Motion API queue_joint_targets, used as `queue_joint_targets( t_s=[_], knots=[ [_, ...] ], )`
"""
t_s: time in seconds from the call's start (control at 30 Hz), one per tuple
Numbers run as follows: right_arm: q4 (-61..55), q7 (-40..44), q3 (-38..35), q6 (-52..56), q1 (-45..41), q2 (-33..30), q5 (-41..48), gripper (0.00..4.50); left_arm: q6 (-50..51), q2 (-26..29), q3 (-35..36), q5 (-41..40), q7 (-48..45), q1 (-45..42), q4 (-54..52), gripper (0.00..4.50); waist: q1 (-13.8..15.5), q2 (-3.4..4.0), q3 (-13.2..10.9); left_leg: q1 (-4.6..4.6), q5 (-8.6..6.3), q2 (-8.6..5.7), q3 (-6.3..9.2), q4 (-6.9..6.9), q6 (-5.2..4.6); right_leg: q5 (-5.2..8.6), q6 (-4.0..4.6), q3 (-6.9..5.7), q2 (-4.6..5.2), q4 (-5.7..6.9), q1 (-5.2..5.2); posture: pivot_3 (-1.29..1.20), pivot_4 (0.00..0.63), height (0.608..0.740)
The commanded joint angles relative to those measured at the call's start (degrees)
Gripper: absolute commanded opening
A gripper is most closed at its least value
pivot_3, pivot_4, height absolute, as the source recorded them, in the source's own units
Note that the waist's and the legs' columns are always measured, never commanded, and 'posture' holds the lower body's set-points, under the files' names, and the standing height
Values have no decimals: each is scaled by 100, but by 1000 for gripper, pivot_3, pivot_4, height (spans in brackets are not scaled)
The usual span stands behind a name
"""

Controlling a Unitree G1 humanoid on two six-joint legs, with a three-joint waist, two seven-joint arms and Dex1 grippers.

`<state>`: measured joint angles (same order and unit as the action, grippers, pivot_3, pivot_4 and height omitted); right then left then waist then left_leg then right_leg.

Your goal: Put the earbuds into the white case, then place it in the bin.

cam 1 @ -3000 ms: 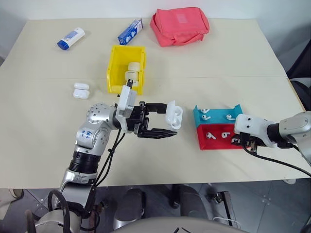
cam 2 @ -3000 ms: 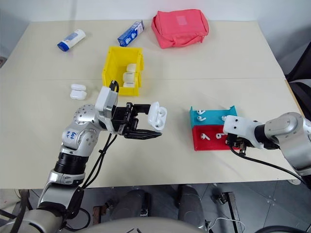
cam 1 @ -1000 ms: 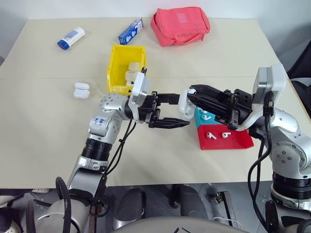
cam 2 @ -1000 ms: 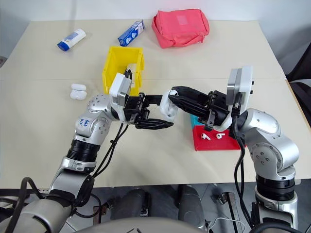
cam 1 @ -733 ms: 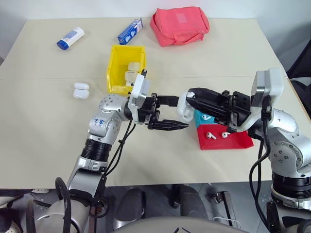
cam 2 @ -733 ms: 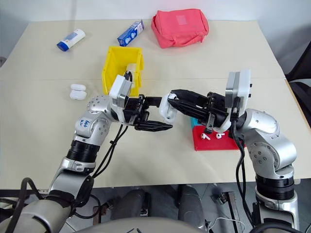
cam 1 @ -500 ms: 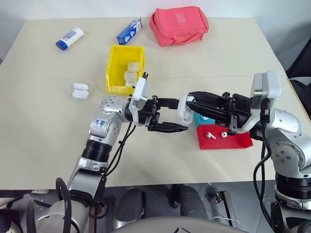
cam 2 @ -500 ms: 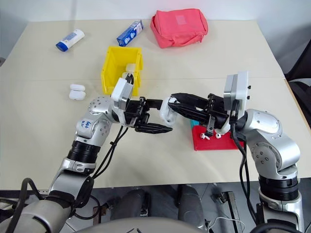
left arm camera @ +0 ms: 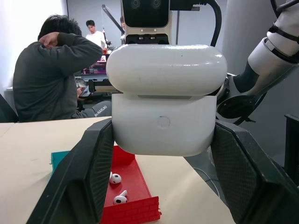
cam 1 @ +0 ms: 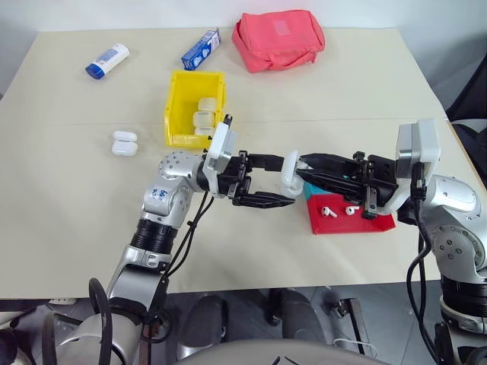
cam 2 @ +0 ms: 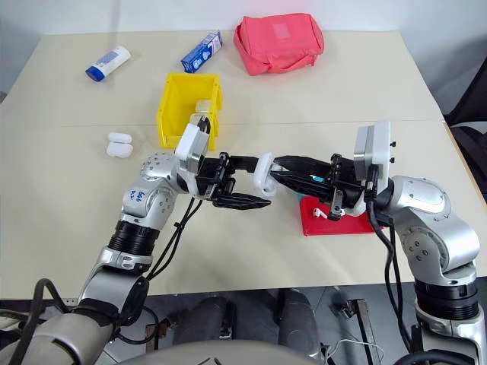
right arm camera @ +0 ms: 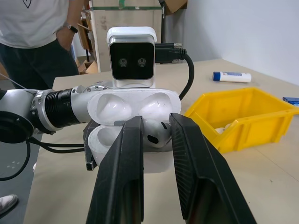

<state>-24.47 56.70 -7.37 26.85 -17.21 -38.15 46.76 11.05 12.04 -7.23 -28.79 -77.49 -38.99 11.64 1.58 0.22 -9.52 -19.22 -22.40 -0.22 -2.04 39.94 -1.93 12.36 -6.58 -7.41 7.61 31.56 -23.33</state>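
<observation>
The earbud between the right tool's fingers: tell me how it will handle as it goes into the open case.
The earbud looks glossy and rounded, so it may slip or twist in the right tool. It is tiny, likely very light, and could bounce away if dropped. The white case, pinched in the left tool, probably stays rigid.

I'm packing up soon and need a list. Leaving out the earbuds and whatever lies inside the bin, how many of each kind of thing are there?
Cases: 2 (one held, one loose on the table)
Bin: 1
Tray: 1
Pouch: 1
Bottle: 1
Box: 1
Total: 7
</observation>
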Motion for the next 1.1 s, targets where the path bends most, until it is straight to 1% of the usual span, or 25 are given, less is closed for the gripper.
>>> queue_joint_targets(
  t_s=[0.03,0.07,0.13,0.33,0.5,0.63,0.8,0.9,0.93,0.97,1.07,1.1],
  knots=[
    [-25,134,162,114,3,-113,-79,1195,-231,-66,303,-243,78,-138,-205,2762,1,0,0,0,0,0,0,0,0,0,0,0,0,0,0,0,150,740],
    [-31,94,162,125,-40,-113,-96,1380,-230,-68,299,-241,80,-139,-198,2762,0,0,0,0,0,0,0,0,0,0,0,0,0,0,0,0,150,740],
    [-69,-21,123,182,-161,-94,-56,2028,-231,-69,295,-229,79,-142,-172,2762,-4,0,0,0,0,0,0,0,0,0,0,0,0,0,-1,0,150,740],
    [-190,-178,-109,378,-346,-232,32,2028,-266,-55,324,-156,8,-143,-18,2762,5,1,-1,-1,-1,-1,2,0,1,0,0,-1,4,-1,-1,0,150,740],
    [-191,-278,-484,470,-180,-514,26,2028,-287,-39,349,-145,-3,-150,33,2762,7,1,-1,-2,-1,-1,1,0,1,0,0,-1,4,-2,-1,0,150,740],
    [-269,-400,-1110,540,291,-846,47,2028,-285,-1,386,-132,12,-148,48,2762,17,1,-1,-3,-2,-1,1,0,-1,0,0,-1,5,-4,-1,0,150,740],
    [-742,-492,-2179,829,1524,-1185,124,2028,-312,-2,415,-106,31,-189,125,2762,73,1,-1,-3,-3,0,0,-1,-2,0,-1,-1,3,-5,0,0,150,740],
    [-1077,-553,-2914,1041,2408,-1188,154,2589,-328,2,429,-98,20,-204,171,2762,128,1,-1,-2,-4,0,-3,0,-4,-1,-1,1,4,-5,1,0,150,740],
    [-1257,-501,-3268,1105,2875,-1122,111,2987,-339,4,438,-92,19,-211,198,2762,138,0,-1,-2,-5,1,-3,0,-5,-1,-1,2,4,-6,1,0,150,740],
    [-1424,-481,-3603,1163,3294,-1035,81,3284,-353,7,445,-88,14,-215,223,2762,184,3,0,-1,-5,1,-3,0,-6,-1,-1,2,4,-6,2,0,150,740],
    [-1847,-416,-4447,1256,4337,-754,166,4325,-372,20,468,-79,30,-221,257,2762,212,2,0,-3,-10,2,-2,1,-7,-1,-1,4,2,-10,3,0,150,740],
    [-1966,-370,-4723,1249,4677,-630,196,4420,-372,23,476,-79,38,-221,264,2762,226,4,1,-3,-10,1,-5,0,-9,-3,-2,8,3,-10,4,0,150,740]
  ],
)
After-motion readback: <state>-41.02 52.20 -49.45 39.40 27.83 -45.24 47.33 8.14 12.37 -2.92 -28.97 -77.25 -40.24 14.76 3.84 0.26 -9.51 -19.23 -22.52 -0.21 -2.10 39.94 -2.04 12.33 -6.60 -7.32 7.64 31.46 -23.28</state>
